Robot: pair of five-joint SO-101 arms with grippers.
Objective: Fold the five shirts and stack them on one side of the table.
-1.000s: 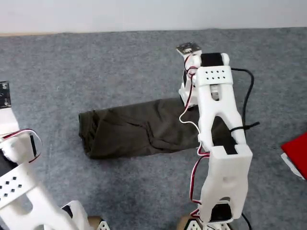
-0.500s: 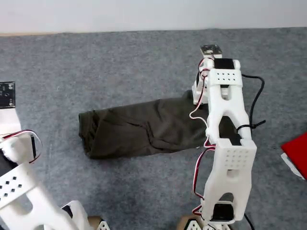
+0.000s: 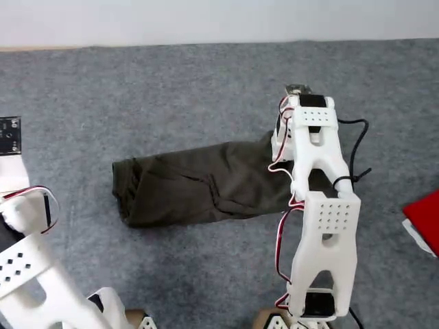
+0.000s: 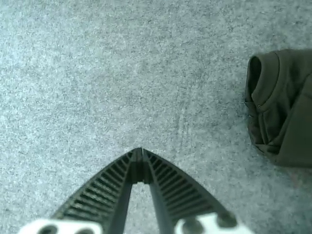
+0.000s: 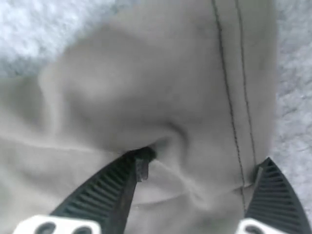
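Grey worktop (image 3: 171,89): bears one shirt and one red item.
Olive shirt (image 3: 199,181): one, folded long, mid-worktop; its right end is hidden under the right arm (image 3: 319,205).
Right gripper (image 5: 204,163): fingers apart, set on the shirt's cloth.
Left gripper (image 4: 142,156): fingers together, over bare worktop near the shirt's collar end.
Red item (image 3: 425,216): one, at the right edge, well apart from the shirt.
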